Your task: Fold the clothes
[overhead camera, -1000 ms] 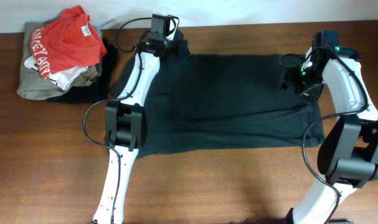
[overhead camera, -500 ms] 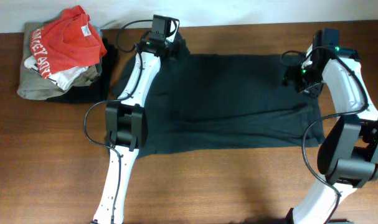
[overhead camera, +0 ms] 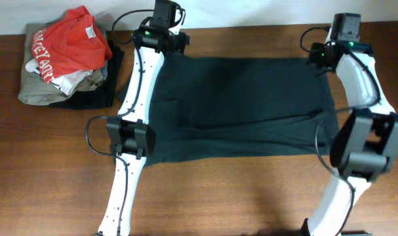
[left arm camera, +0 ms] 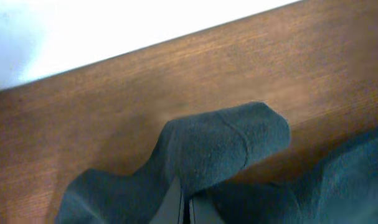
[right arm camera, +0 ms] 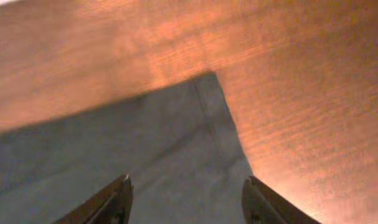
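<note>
A dark green shirt (overhead camera: 244,105) lies spread flat on the wooden table (overhead camera: 251,190). My left gripper (overhead camera: 174,47) is at the shirt's far left corner. In the left wrist view the left gripper (left arm camera: 184,202) is shut on a raised fold of that dark cloth (left arm camera: 226,143). My right gripper (overhead camera: 318,60) hangs over the far right corner. In the right wrist view the right gripper (right arm camera: 187,190) stands open, one fingertip (right arm camera: 121,193) over the cloth corner (right arm camera: 176,143) and the other by its edge, nothing held.
A pile of clothes (overhead camera: 64,52) with a red shirt on top sits at the table's far left. The white wall (left arm camera: 83,31) runs right behind the table's far edge. Bare wood lies along the near side.
The left jaws closed on the shirt's far left corner and lifted it. The right arm moved from the right side up to the far right corner, its jaws narrowing slightly.
</note>
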Controlling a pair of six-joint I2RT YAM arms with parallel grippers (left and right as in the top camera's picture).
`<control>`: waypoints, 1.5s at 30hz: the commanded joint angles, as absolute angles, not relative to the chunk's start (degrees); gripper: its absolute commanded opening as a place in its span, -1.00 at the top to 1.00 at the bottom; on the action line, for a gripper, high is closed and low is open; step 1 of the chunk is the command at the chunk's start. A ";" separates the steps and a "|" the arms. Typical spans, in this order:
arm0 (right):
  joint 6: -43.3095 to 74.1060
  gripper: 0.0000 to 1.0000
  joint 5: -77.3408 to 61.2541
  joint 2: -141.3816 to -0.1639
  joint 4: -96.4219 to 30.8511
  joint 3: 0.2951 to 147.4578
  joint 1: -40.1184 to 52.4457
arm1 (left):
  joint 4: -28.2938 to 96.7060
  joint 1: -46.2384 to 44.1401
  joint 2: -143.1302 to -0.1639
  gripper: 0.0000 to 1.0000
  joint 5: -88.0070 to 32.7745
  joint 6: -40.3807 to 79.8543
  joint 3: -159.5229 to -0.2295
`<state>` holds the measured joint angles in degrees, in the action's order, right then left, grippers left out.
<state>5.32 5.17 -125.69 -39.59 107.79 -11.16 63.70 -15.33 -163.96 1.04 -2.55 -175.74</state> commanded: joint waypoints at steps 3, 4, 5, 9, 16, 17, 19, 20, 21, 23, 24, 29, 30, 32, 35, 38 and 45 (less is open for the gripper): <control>3.27 -0.18 7.70 -141.14 -48.73 128.51 -12.21 | 66.30 -15.22 -164.46 0.99 1.32 -1.96 -177.05; 3.20 -0.18 7.77 -143.13 -49.12 130.82 -12.19 | 66.61 -15.22 -164.46 0.99 1.32 -1.96 -177.05; 3.20 -0.18 7.77 -144.42 -49.28 132.51 -12.19 | 66.85 -15.22 -164.46 0.99 1.32 -1.93 -177.05; 3.20 -0.14 7.77 -147.52 -46.59 133.88 -12.19 | 68.29 -15.20 -164.46 0.99 1.32 -1.96 -177.05; 3.22 -0.10 8.01 -148.94 -43.03 133.88 -13.21 | 69.19 -15.22 -164.46 0.99 1.30 -1.96 -177.05; 3.20 -0.09 8.08 -149.27 -42.72 133.88 -13.21 | 69.17 -15.22 -164.46 0.99 1.30 -1.93 -177.05; 3.27 -0.09 8.08 -149.77 -42.41 133.88 -13.26 | 69.19 -15.22 -164.46 0.99 1.28 -1.93 -177.05; 3.42 -0.08 8.21 -150.32 -42.24 133.88 -13.26 | 69.23 -15.22 -164.46 0.99 1.30 -1.93 -177.05; 3.42 -0.08 8.27 -150.61 -42.28 133.86 -13.26 | 69.28 -15.22 -164.46 0.99 1.30 -1.93 -177.05; 3.44 -0.08 8.23 -151.33 -42.17 133.84 -13.26 | 69.30 -15.22 -164.46 0.99 1.30 -1.93 -177.05; 3.46 -0.05 8.21 -151.65 -42.17 133.84 -13.26 | 69.30 -15.22 -164.46 0.99 1.30 -1.93 -177.05; 3.66 0.10 8.21 -152.46 -42.59 133.78 -13.26 | 69.28 -15.22 -164.46 0.99 1.30 -1.93 -177.05; 3.66 0.17 8.21 -152.46 -42.54 133.78 -13.26 | 69.28 -15.22 -164.46 0.99 1.30 -1.93 -177.05; 3.68 0.42 8.23 -152.46 -42.63 133.78 -13.26 | 69.28 -15.22 -164.46 0.99 1.30 -1.93 -177.05; 4.97 0.67 8.23 -152.46 -43.00 133.78 -13.26 | 69.23 -15.22 -164.46 0.99 1.30 -1.93 -177.05; 6.02 0.92 8.49 -152.46 -43.24 133.78 -13.26 | 69.23 -15.22 -164.46 0.99 1.30 -1.96 -177.05; 10.98 0.92 9.76 -151.41 -45.67 133.86 -13.28 | 69.60 -15.22 -164.20 0.99 1.30 -0.60 -179.94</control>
<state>8.03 8.12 -151.13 -44.27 133.32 -12.99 69.43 -15.33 -163.98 1.06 -2.44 -176.22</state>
